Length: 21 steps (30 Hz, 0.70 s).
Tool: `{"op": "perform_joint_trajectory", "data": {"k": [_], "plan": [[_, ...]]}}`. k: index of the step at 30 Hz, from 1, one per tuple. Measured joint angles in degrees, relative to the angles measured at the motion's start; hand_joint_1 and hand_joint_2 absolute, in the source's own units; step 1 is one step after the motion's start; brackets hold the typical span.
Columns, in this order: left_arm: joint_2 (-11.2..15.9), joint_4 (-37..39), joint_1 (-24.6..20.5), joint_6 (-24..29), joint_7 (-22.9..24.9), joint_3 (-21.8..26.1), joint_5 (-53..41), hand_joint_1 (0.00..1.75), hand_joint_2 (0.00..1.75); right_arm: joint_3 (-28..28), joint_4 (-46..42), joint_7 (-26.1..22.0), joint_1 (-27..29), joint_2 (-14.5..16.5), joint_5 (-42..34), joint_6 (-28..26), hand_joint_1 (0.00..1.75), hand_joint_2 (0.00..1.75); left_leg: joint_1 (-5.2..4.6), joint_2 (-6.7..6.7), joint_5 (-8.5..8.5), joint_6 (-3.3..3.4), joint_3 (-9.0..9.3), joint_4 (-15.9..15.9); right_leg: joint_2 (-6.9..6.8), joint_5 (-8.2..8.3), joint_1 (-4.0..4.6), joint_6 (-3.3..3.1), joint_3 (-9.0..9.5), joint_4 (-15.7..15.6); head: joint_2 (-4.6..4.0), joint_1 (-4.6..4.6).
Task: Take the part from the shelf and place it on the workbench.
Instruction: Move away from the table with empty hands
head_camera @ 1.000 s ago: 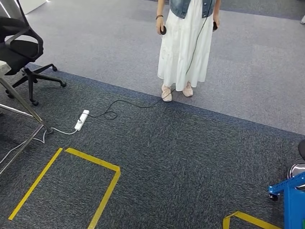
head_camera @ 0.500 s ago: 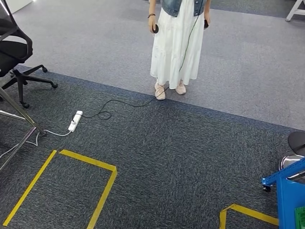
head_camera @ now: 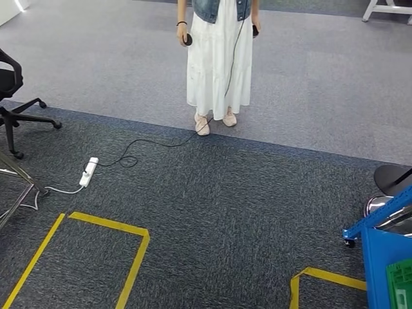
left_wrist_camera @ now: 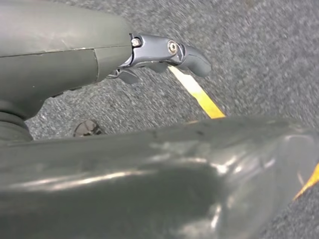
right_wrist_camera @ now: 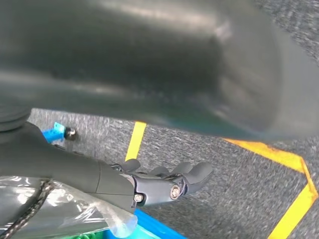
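The part [right_wrist_camera: 56, 204], something dark and cord-like in a clear crinkled plastic bag, lies close under the right hand [right_wrist_camera: 158, 181], over the green crate [head_camera: 401, 283] of the blue shelf [head_camera: 383, 257] at near right; contact is unclear. Both this hand and the left hand [left_wrist_camera: 161, 52] hang with fingers stretched out, holding nothing. A person [head_camera: 219, 58] stands far off

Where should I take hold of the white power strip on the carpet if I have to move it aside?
Grip the white power strip across its narrow width at mid-length, coming straight down. It lies flat on the carpet, and the white cable and the black cable run off its two ends, so probably only the long sides are free for the fingers.
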Motion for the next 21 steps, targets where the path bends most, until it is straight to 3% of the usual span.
{"op": "perform_joint_trajectory", "data": {"k": [2,5,7,9,10,11,12,14,16,19,21], "plan": [[0.0,0.0,0.0,-0.1,0.0,0.0,0.3,0.0,0.0,0.0,-0.1,-2.2,0.0,0.0,-0.3,0.8,0.0,0.0,-0.14,-0.63,0.05,0.27,0.75,-2.3,0.64,0.26,-0.06,0.61,-0.55,0.1,0.0,-0.04],[0.0,0.0,-0.1,-0.3,-0.2,0.0,0.5,0.0,0.0,-0.3,-0.5,-4.7,0.3,0.0,-1.5,4.3,0.0,0.0,-0.04,0.26,0.5,0.76,0.96,-3.4,0.36,-0.21,-0.23,1.51,-1.45,0.8,0.0,0.02],[0.0,0.0,-0.1,-0.5,-0.3,-0.1,0.5,0.0,0.0,-0.7,-1.0,-4.7,0.2,0.0,-2.5,6.5,0.0,0.0,0.09,1.23,0.87,1.15,1.13,-4.0,-1.13,-3.11,-0.2,1.89,-3.99,5.8,0.0,0.26],[0.0,0.0,-0.1,-0.7,-0.3,0.0,0.3,0.0,0.0,-1.2,-1.2,-4.0,0.0,0.0,-3.3,8.0,0.0,0.0,-0.01,2.26,0.88,1.31,1.04,-4.0,-2.07,-6.47,-0.21,2.22,-7.73,13.6,0.0,0.43],[0.0,0.0,-0.1,-0.7,-0.3,0.0,0.3,0.0,0.0,-1.4,-1.2,-3.6,0.0,0.0,-3.6,8.6,0.0,0.0,-0.04,2.78,0.85,1.33,1.03,-4.0,-2.24,-7.06,-0.24,2.35,-8.87,16.0,0.0,0.41],[0.0,0.0,-0.1,-0.8,-0.3,0.0,0.2,0.0,0.0,-1.7,-1.2,-3.4,0.1,0.0,-3.8,9.0,0.0,0.0,-0.05,3.27,0.8,1.31,1.06,-3.9,-2.38,-6.52,-0.29,2.45,-8.92,16.2,0.0,0.43],[0.0,0.0,-0.1,-0.8,-0.3,0.0,0.1,0.0,0.0,-1.9,-1.2,-3.3,0.1,0.0,-3.9,9.2,0.0,0.0,-0.03,3.71,0.72,1.25,1.11,-3.9,-2.62,-5.01,-0.35,2.51,-7.83,14.1,0.0,0.43],[0.0,0.0,-0.1,-0.9,-0.3,0.0,0.0,0.0,0.0,-2.2,-1.4,-3.2,0.0,0.1,-3.9,9.4,0.0,0.0,-0.12,4.53,0.39,0.83,1.23,-3.6,-4.21,-1.53,-0.31,2.52,-3.55,6.0,0.0,0.46],[0.0,0.0,-0.1,-1.0,-0.3,0.0,0.0,0.0,0.0,-2.4,-1.5,-3.1,-0.1,0.1,-4.0,9.5,0.0,0.0,-0.39,5.15,0.0,0.27,1.23,-3.2,-5.46,-0.25,-0.17,2.01,-0.7,0.8,0.0,0.43],[0.0,0.0,-0.1,-1.0,-0.3,0.0,0.0,0.0,0.0,-2.5,-1.5,-3.1,-0.1,0.1,-3.9,9.3,0.0,0.0,-0.43,5.73,-0.26,-0.35,1.28,-2.8,-4.66,-0.23,-0.08,0.94,-0.45,0.3,0.0,0.3],[0.0,0.0,-0.1,-1.0,-0.3,0.0,-0.1,0.0,0.0,-2.5,-1.6,-2.5,0.0,0.1,-3.4,8.4,0.0,0.0,-0.17,4.68,-1.85,-0.89,0.65,-1.0,-3.92,-0.03,-0.18,0.24,-0.46,0.2,0.0,0.19]]}}
